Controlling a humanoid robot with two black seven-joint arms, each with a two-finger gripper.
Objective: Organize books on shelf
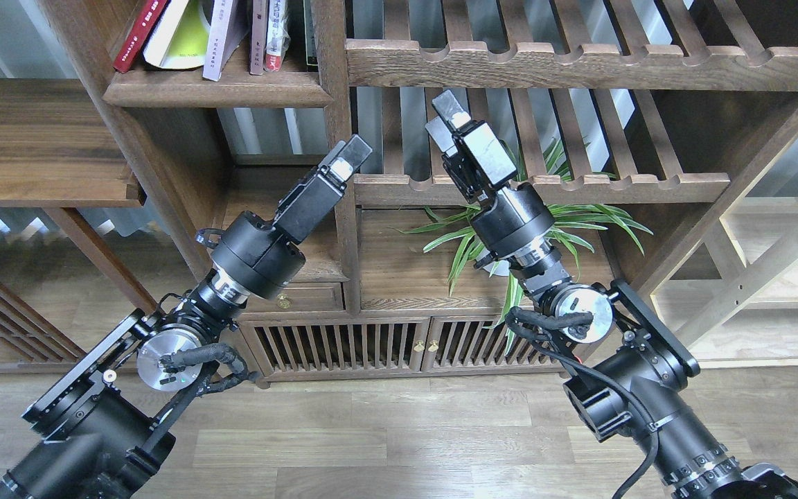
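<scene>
Three large books lean on the dark brown shelf (219,90) at the top left: a dark red book (137,31), a yellow-green book (181,38) and a pale lavender-white book (220,38). My left gripper (350,154) is below and to the right of the shelf, in front of the cabinet post. Its fingers are apart and it holds nothing. My right gripper (444,114) points up in front of the slatted rack. It is open and empty.
A thin brown-spined book (258,34) and a white/red-spined book (276,34) stand right of the three. Slatted racks with notched rails (579,66) fill the right. A green plant (565,222) sits behind my right arm. A low cabinet with a drawer (281,299) stands below.
</scene>
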